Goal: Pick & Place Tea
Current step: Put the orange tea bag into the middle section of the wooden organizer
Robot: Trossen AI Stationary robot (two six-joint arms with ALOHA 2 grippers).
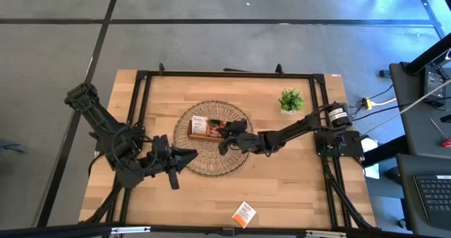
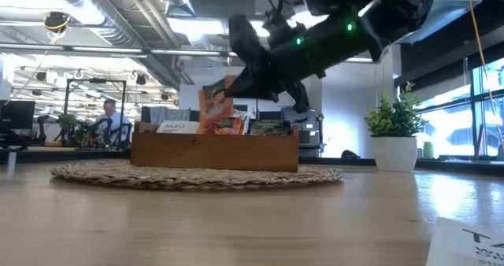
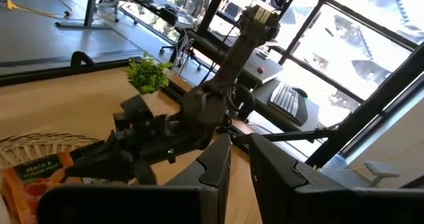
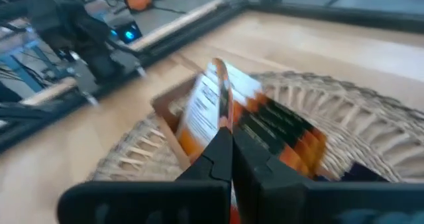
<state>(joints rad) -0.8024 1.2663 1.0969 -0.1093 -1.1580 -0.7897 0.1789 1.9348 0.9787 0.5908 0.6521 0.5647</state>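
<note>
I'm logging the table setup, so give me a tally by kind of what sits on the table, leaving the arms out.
Woven round mat: 1
Wooden tray on the mat: 1
Potted plant: 1
Tea sachet lying loose on the table: 1
Tea sachets in the tray: several, too crowded to count
Total, without the tray's sachets: 4
</note>
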